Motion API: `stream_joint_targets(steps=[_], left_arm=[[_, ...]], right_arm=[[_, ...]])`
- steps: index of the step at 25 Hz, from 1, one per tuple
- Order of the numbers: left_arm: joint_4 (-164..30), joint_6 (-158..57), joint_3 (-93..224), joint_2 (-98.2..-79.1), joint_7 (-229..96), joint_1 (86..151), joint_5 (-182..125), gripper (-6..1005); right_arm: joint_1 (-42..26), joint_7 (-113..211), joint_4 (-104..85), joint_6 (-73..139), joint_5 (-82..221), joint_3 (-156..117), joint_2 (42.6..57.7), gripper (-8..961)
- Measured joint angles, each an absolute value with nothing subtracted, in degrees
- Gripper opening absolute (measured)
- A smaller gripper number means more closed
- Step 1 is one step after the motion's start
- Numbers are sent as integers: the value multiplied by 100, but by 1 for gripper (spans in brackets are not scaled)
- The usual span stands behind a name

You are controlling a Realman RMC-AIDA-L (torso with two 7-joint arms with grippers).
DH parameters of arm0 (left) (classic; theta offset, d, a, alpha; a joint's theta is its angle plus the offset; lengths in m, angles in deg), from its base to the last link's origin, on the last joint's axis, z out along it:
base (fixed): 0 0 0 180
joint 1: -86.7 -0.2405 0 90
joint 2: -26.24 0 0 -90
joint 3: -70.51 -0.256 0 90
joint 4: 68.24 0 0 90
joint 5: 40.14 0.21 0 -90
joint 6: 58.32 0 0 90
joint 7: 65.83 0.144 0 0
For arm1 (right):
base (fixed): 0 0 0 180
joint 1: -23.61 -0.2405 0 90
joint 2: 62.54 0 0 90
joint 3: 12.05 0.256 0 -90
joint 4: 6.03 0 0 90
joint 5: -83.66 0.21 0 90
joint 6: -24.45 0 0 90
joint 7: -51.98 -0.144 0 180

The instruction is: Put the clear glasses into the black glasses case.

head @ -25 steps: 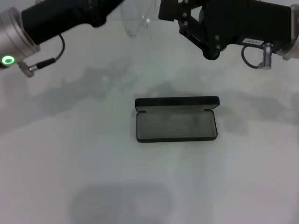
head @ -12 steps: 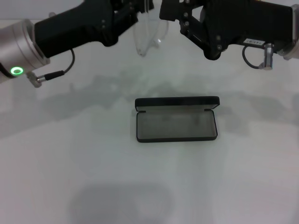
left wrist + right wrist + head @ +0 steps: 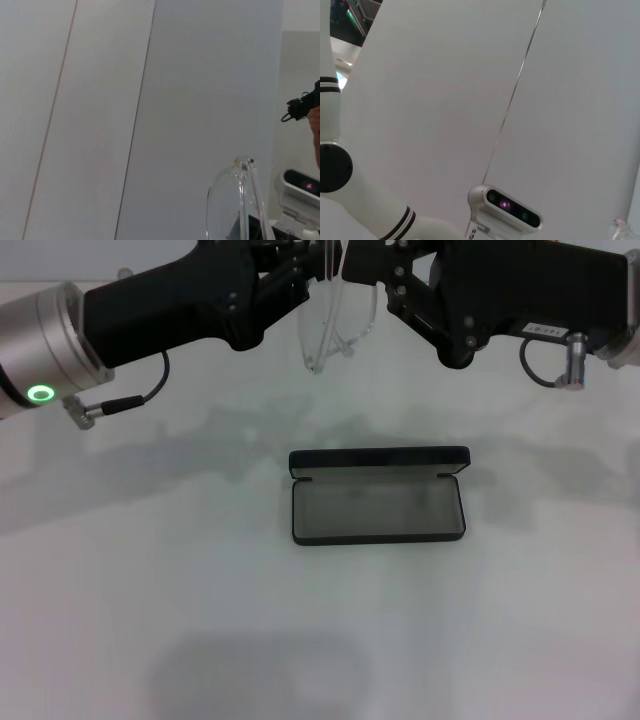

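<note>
Above open black glasses case point(image 3: 378, 508) | left gripper point(image 3: 300, 265) clamps clear glasses point(image 3: 330, 325) | right gripper point(image 3: 365, 262) grip unclear

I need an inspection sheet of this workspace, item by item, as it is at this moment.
Surface: white table, faint shadows.
Clear glasses: held up in the air beyond the case, at the left claw.
Black glasses case: lies open on the table, grey lining bare.
Clutter: nothing seen.
Right claw: raised close beside the glasses; no grip seen.
Cables: short black loops at both wrists, off the table.
Surroundings: pale wall panels; the robot's left wrist camera in the right wrist view.
</note>
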State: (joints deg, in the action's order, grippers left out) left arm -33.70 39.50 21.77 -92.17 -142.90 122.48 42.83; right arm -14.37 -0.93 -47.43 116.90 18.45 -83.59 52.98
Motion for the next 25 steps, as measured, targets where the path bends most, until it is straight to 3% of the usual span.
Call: stream_joint_targets(steps=[17, 25], left_arm=[[-3370, 3951, 2223, -9202, -14160, 12186, 4282, 133], [-3278, 3418, 2300, -8861, -14016, 12058, 4248, 137]], right_arm=[[-1384, -63, -4751, 11777, 1859, -8359, 5311, 14], [-943, -165, -4873, 11878, 1865, -8213, 5286, 15]])
